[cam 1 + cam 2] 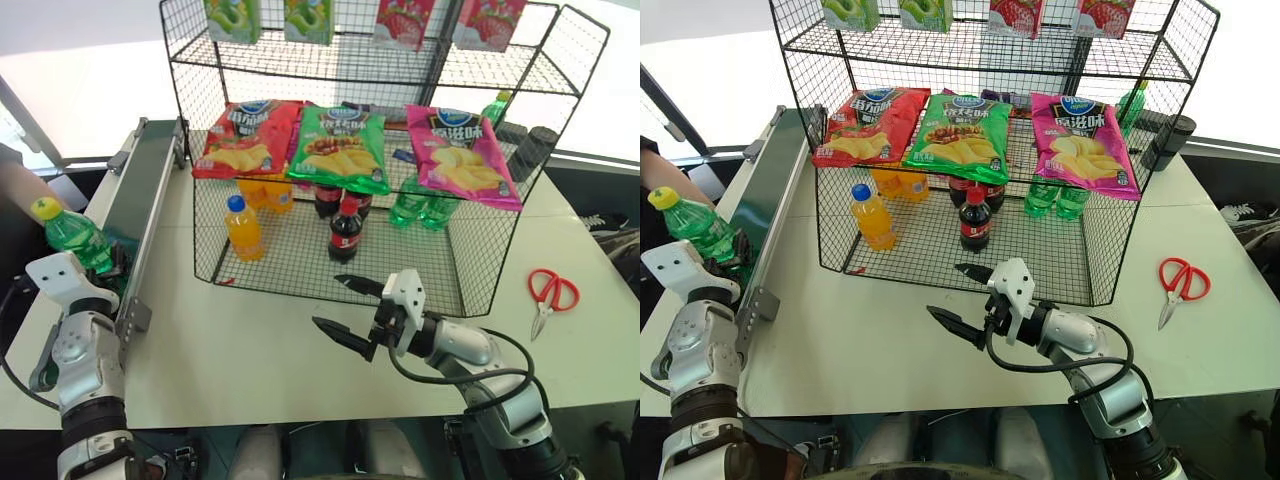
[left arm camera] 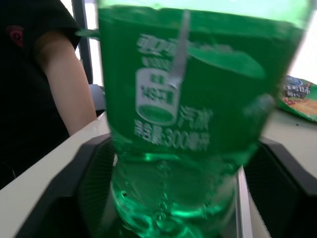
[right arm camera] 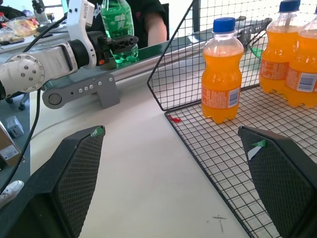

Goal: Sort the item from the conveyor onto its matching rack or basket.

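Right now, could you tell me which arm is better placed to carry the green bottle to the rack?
The left. Its tool is already closing on the green bottle at the conveyor. The right tool is open and empty, before the rack.

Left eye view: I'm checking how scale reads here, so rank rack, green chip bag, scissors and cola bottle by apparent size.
1. Rack
2. Green chip bag
3. Scissors and cola bottle: look alike, left unranked.

A pale cream rectangular table (image 1: 300, 360) fills the middle of the scene, strong daylight washes out the far side behind it, and a person's bare forearm (image 2: 67, 84) shows at the far left.
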{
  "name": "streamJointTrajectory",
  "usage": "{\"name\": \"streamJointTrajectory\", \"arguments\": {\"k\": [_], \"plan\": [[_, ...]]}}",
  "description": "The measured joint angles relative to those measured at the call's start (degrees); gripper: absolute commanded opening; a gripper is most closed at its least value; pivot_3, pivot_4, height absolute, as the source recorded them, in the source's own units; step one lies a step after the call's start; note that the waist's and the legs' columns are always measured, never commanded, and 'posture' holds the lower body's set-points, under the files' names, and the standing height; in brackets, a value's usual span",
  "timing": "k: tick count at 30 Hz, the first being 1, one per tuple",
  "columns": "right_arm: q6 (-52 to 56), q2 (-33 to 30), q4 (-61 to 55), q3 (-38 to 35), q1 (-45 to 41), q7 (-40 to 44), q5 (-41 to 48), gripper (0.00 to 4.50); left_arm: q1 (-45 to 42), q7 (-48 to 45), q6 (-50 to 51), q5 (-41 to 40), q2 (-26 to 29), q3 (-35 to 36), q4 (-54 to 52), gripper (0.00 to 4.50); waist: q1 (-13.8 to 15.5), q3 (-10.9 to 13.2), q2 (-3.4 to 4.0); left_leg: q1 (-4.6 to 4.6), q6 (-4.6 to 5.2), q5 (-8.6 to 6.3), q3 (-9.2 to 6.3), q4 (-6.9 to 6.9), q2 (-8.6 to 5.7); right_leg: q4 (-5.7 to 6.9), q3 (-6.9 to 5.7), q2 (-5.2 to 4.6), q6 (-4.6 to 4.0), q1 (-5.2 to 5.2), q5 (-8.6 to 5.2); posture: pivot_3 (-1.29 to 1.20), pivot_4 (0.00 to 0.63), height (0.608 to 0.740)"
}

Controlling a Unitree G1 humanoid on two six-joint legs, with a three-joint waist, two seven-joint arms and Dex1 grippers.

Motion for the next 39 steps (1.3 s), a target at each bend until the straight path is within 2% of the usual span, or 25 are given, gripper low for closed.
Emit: {"name": "streamJointTrajectory", "arguments": {"k": [1,11,15,17,21,25,29,33,39], "plan": [[0.03,0.00,0.00,0.00,-0.27,-0.01,0.01,4.50,0.15,-0.02,-0.05,-0.03,-0.02,-0.05,-0.05,2.67,-0.02,0.00,0.00,-0.01,0.00,0.00,0.00,0.00,-0.02,0.00,0.00,-0.02,-0.01,0.00,-0.01,0.00,0.150,0.740],[0.82,-0.10,-0.01,-0.01,-0.64,-0.05,0.45,4.50,0.64,-2.27,0.60,-0.43,0.85,-0.28,-1.27,2.67,-0.13,0.00,-0.09,-0.30,0.00,0.01,0.00,0.02,-0.09,0.00,-0.02,-0.10,0.04,-0.24,0.02,0.00,0.150,0.740],[0.21,-0.82,0.00,-0.47,-1.20,0.11,0.36,4.50,1.03,-7.44,2.70,-2.66,3.22,-1.14,-7.50,2.67,-0.10,-0.03,-0.25,-0.71,-0.04,0.03,-0.03,0.07,-0.14,-0.01,-0.05,-0.14,0.08,-0.58,0.05,0.00,0.150,0.740],[-0.27,-1.24,0.09,-0.80,-1.52,0.52,0.34,4.50,1.72,-10.35,5.37,-5.06,4.12,-2.62,-14.02,2.67,-0.07,-0.02,-0.24,-0.73,-0.04,0.02,-0.03,0.07,-0.20,-0.05,-0.05,-0.20,0.08,-0.58,0.06,0.00,0.150,0.740],[-1.33,-1.39,0.44,-1.54,-1.72,1.43,0.34,4.50,5.57,-19.01,12.90,-11.43,6.21,-8.88,-28.13,2.67,-0.28,0.00,-0.19,-0.70,0.01,0.00,-0.03,0.06,-0.31,-0.13,-0.04,-0.30,0.07,-0.49,0.05,0.00,0.150,0.740],[-1.72,-1.49,1.28,-2.57,-1.75,1.87,0.38,4.50,10.21,-27.73,18.08,-13.46,7.65,-16.49,-34.11,2.67,-0.52,0.09,-0.04,-0.66,0.01,0.01,-0.03,0.05,-0.29,-0.09,-0.05,-0.26,-0.05,-0.49,-0.02,0.00,0.150,0.740],[-1.56,-1.50,1.34,-3.83,-2.22,1.84,0.60,4.50,10.24,-32.41,20.03,-12.69,7.23,-23.21,-34.49,2.67,-0.18,0.12,0.00,-0.66,0.00,0.03,-0.03,0.11,-0.28,-0.04,-0.05,-0.22,-0.07,-0.48,-0.03,0.00,0.150,0.740],[-0.71,-1.15,0.90,-3.65,-3.33,1.19,0.65,4.50,4.88,-36.94,18.34,-8.58,3.77,-31.67,-31.30,2.67,0.21,0.13,0.02,-0.65,0.04,0.02,-0.04,0.22,-0.38,-0.07,-0.06,-0.22,-0.03,-0.36,-0.01,0.00,0.150,0.740],[0.48,-0.20,0.16,-3.41,-2.89,-1.17,0.59,4.50,0.69,-42.61,14.75,-4.36,0.34,-38.19,-24.51,2.67,-0.07,0.14,0.04,-0.66,0.11,0.00,-0.06,0.23,-0.34,-0.06,-0.09,0.04,0.13,-0.38,0.06,0.00,0.150,0.740]]}}
